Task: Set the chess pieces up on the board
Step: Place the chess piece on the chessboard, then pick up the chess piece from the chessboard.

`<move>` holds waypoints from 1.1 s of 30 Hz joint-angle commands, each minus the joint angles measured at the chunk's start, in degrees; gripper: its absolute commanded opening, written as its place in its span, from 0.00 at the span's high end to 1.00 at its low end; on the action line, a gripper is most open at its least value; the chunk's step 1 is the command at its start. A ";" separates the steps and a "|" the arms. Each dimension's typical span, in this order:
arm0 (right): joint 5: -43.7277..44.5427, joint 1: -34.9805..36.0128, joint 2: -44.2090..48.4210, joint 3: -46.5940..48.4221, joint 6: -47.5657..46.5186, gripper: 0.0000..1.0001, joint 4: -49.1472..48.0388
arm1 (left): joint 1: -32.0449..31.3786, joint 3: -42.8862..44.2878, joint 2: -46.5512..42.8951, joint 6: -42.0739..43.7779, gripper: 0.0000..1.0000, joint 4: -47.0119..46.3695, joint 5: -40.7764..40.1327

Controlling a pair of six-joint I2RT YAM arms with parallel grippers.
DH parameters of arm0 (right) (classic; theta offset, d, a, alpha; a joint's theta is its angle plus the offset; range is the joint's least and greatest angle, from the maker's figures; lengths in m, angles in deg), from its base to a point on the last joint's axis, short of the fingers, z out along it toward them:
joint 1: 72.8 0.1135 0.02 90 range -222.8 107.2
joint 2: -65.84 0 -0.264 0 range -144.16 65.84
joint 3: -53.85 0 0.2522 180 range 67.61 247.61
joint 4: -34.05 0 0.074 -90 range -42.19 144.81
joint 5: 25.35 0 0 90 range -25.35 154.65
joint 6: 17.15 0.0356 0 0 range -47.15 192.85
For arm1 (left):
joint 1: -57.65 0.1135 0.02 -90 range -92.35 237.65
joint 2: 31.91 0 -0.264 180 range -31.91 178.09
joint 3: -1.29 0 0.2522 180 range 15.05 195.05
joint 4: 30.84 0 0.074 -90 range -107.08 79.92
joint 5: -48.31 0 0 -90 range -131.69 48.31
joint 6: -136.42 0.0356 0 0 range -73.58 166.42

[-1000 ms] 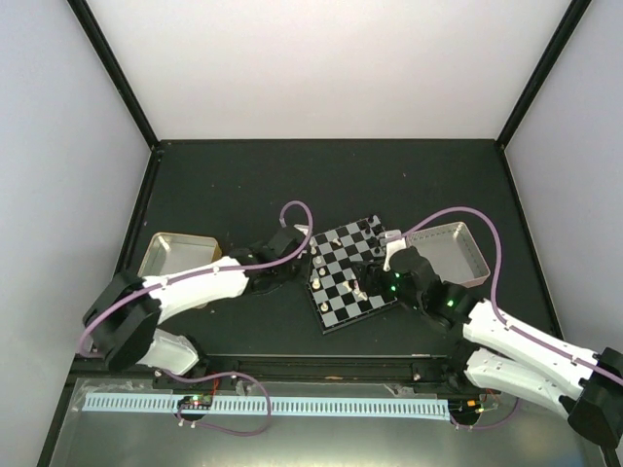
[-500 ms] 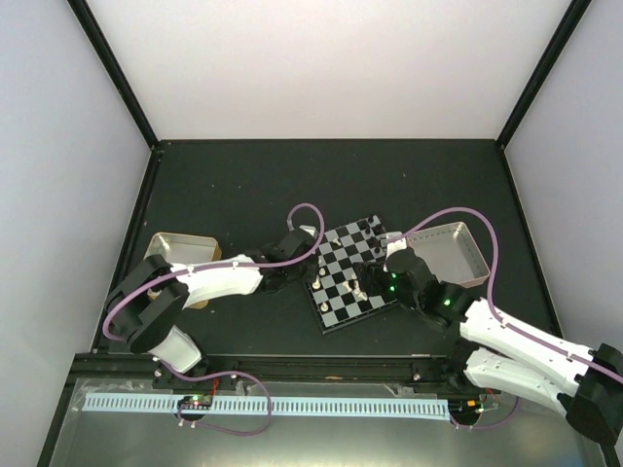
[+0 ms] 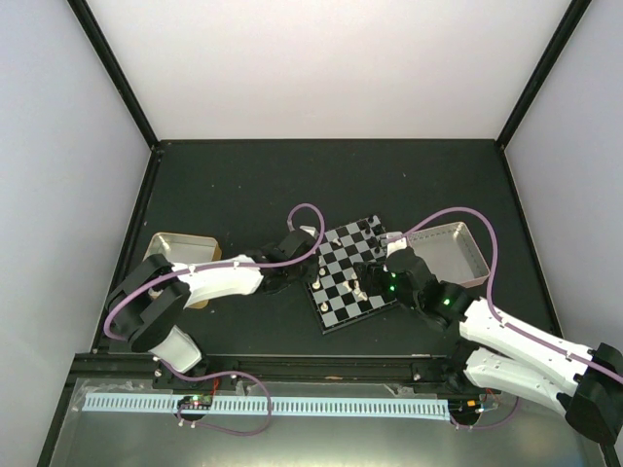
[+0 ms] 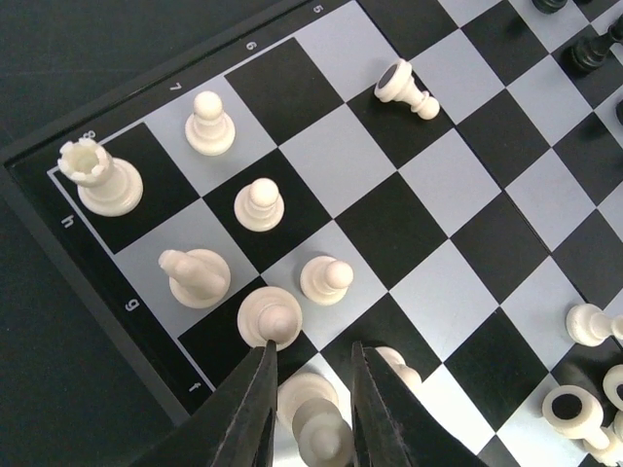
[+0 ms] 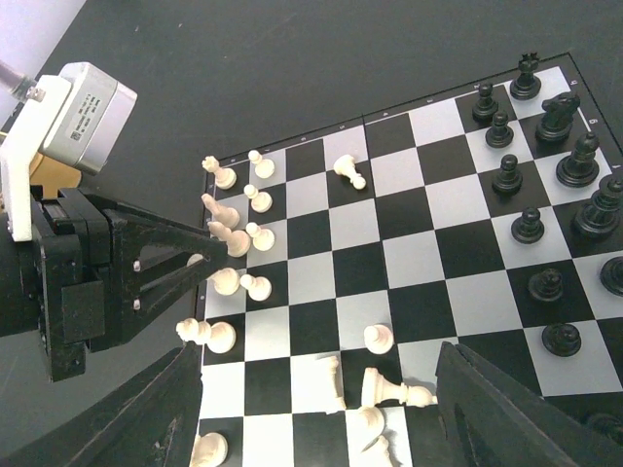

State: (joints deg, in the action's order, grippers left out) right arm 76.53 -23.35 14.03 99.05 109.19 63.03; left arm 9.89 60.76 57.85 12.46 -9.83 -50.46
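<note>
The board (image 3: 343, 309) lies tilted at the table's middle. My left gripper (image 3: 310, 270) is at its left edge. In the left wrist view its fingers (image 4: 311, 347) are slightly open around a standing cream piece (image 4: 321, 428), with a gap showing on the piece's left. Cream pieces stand near the corner, among them a rook (image 4: 97, 175), and a pawn (image 4: 404, 88) lies toppled. My right gripper (image 5: 319, 352) hangs wide open and empty above the board (image 5: 419, 258), over fallen cream pieces (image 5: 399, 392). Black pieces (image 5: 545, 126) stand along the far right side.
A metal tray (image 3: 175, 255) sits left of the board behind my left arm. A light grey tray (image 3: 456, 249) sits at the board's right, next to my right arm. Pale walls enclose the table on three sides.
My left arm shifted slightly right with its gripper already at the board's left edge, then held still. My right arm barely moved.
</note>
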 commanded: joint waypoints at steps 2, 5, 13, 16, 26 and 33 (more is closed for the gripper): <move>1.38 -0.15 -0.39 0.02 0.49 0.33 -0.46 | -0.53 -0.46 -1.90 -0.51 0.76 1.21 0.77; 1.35 -0.15 -0.35 0.10 0.73 0.33 -0.31 | -0.48 -0.19 -2.91 -0.50 0.72 1.97 0.66; 1.81 -0.29 -0.53 1.63 1.61 0.33 1.59 | -0.43 1.42 -6.21 -1.20 0.62 5.46 -1.45; 0.58 -0.56 -2.06 2.89 1.63 0.34 2.73 | -0.40 1.66 -7.61 -1.20 0.59 6.62 -1.51; -5.66 -1.82 -13.94 10.63 0.89 0.36 9.78 | 1.17 -3.31 -21.16 -1.90 0.57 8.17 -4.33; -4.05 -2.58 -22.03 13.35 1.58 0.45 15.49 | 1.67 -10.37 -35.01 -2.28 0.54 8.54 -4.62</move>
State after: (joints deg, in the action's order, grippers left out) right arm 71.31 -25.25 -5.80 110.90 110.34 73.70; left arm 11.22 53.44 28.34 10.80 -2.73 -53.76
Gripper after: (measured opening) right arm 0.580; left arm 0.451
